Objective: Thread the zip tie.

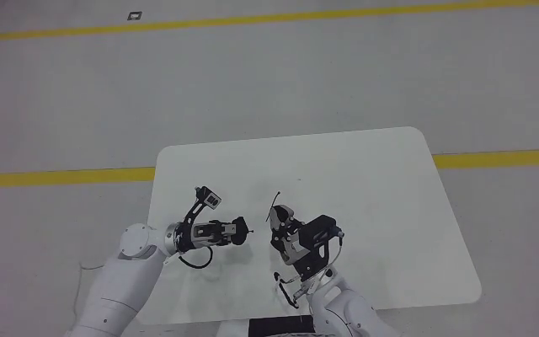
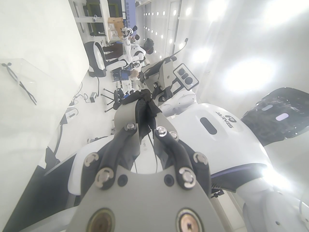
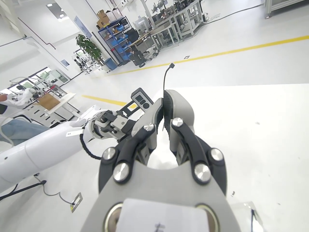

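1. Top view: both grippers are seen over the near part of the white table (image 1: 379, 168), facing each other, near but not touching. The far edge and right edge lie well apart from them.
2. The right gripper (image 3: 163, 102) is clamped on the zip tie (image 3: 165, 80). The strap is pinched between the fingertips, and the head stands out beyond them.
3. The left gripper (image 2: 144, 98) is seen with its dark-padded fingertips pressed together (whether anything is pinched there cannot be told).
4. Spare ties (image 2: 19, 83) are laid in a clear tray (image 2: 36, 71) close to the table's near edge, beside the right arm.
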### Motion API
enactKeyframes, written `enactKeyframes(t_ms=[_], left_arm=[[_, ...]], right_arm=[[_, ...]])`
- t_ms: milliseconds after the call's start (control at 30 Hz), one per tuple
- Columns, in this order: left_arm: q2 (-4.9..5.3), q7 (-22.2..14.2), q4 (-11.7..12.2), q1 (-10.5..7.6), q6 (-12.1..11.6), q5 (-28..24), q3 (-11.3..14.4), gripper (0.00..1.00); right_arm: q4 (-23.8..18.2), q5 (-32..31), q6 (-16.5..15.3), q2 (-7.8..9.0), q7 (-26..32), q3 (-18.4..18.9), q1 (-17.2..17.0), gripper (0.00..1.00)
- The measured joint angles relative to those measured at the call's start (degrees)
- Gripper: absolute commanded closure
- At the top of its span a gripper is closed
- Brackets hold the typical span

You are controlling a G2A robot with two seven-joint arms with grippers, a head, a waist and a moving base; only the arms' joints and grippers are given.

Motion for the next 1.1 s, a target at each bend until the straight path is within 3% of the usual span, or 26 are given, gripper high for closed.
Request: enactKeyframes(t_ms=[733, 900, 1100], left_arm=[[0.00, 0.01, 0.00, 0.00, 0.00, 0.00, 0.00, 1.00], [-0.12, 4.57, -0.26, 0.12, 0.00, 1.23, 0.17, 1.00], [-0.66, 5.80, 0.20, -0.25, 0.00, 0.10, -0.51, 1.00]], right_arm=[[-0.01, -0.01, -0.01, -0.01, 0.02, 0.01, -0.01, 1.00], [-0.01, -0.01, -0.01, -0.01, 0.02, 0.01, -0.01, 1.00], [-0.01, 0.00, -0.01, -0.01, 0.02, 0.01, -0.01, 1.00]])
